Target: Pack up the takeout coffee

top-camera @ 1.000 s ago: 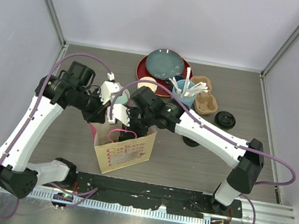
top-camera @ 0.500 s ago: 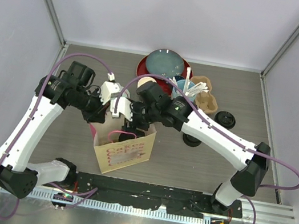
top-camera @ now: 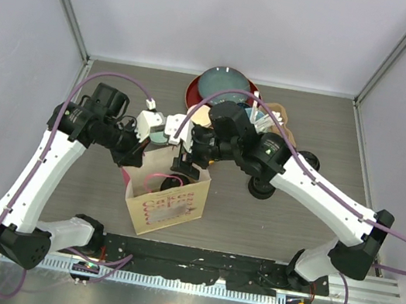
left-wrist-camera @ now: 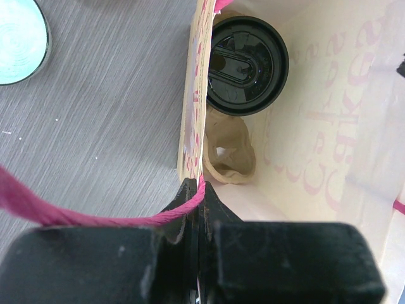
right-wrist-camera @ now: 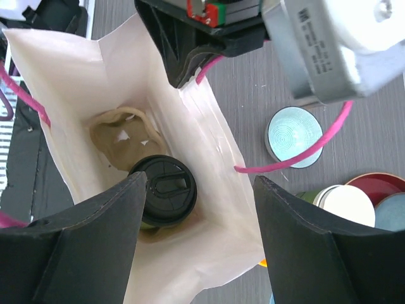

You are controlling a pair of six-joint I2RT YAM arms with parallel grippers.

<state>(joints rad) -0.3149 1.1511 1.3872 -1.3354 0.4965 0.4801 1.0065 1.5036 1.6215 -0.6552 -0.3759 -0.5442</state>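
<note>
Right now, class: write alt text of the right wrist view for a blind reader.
A black-lidded cup sits by a cardboard carrier inside an open paper bag. The right fingers stand open above; left fingers pinch its rim.

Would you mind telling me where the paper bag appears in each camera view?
Top external: paper bag just left of centre, low.
Left wrist: bag fills the right half, seen into its mouth.
Right wrist: bag left and centre, mouth open.
Shared landmark: its pink handle.
</note>
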